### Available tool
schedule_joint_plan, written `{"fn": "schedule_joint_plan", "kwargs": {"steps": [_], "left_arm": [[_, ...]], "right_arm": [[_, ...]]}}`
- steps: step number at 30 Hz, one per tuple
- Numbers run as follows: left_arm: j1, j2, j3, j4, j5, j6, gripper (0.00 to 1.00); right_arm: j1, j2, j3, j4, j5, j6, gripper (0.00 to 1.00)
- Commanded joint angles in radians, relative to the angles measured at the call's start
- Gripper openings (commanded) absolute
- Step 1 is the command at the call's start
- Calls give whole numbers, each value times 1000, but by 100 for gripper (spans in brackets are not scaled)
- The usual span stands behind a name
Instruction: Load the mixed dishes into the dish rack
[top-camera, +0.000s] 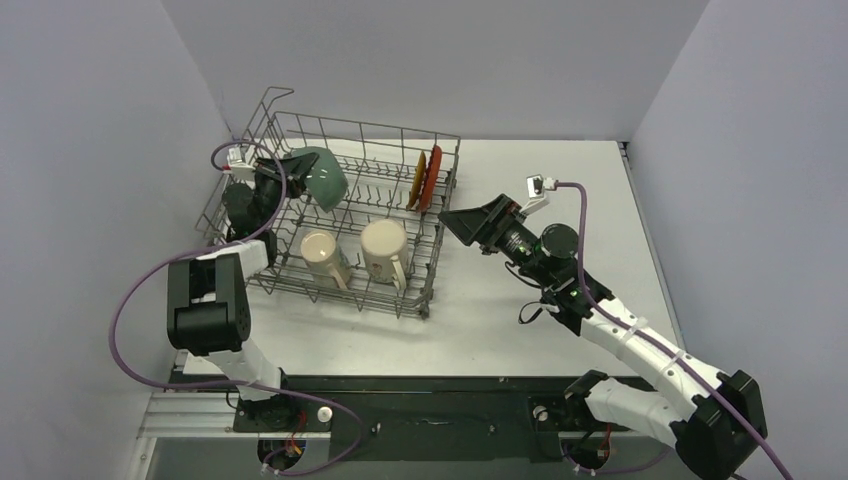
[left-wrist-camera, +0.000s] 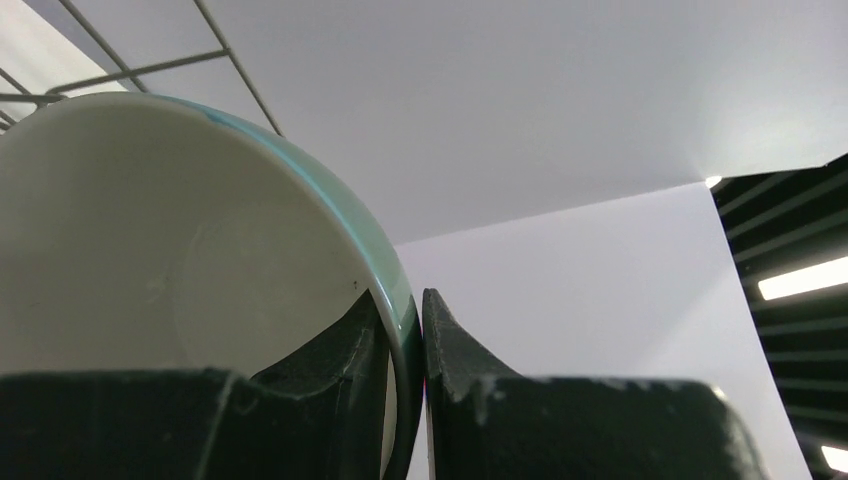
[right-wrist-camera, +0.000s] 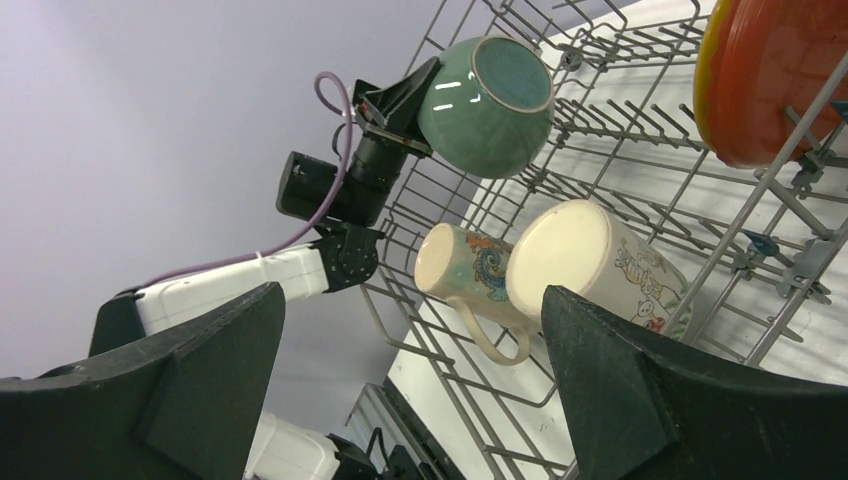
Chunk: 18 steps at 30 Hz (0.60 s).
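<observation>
Upper left of the overhead frame: green bowl (top-camera: 322, 175), white inside, tilted over the upper-left corner of the grey dish rack (top-camera: 350, 297), rim pinched in the clenched left hand (top-camera: 280, 170). Mid-rack: smaller mug (top-camera: 322, 255) and larger mug (top-camera: 385, 250) upside down. Rack's right side: red plate (top-camera: 433, 175) and yellow saucer (top-camera: 419, 180) on edge. Just right of the rack, above the table (top-camera: 560, 170): right hand (top-camera: 455, 220) spread wide, grasping nothing.

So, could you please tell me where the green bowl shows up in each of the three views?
Top external: green bowl upper left, at the dish rack's far-left part.
Left wrist: fills the left half, white inside showing.
Right wrist: top centre.
Shared landmark: the left tool pinching its rim.
</observation>
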<state>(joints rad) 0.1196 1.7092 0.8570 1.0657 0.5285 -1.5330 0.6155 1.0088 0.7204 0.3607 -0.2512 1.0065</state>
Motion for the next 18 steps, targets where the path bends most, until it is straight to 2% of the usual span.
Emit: {"fn": "schedule_joint_plan", "kwargs": {"steps": [1, 12, 18], "left_arm": [[-30, -131, 15, 106, -112, -27, 0], [-44, -95, 11, 165, -61, -148, 0], [-77, -85, -2, 265, -75, -263, 0]], "right_arm": [[-5, 24, -6, 51, -10, -2, 95], [-11, 24, -29, 66, -13, -2, 95], [-22, 35, -26, 67, -29, -5, 95]]}}
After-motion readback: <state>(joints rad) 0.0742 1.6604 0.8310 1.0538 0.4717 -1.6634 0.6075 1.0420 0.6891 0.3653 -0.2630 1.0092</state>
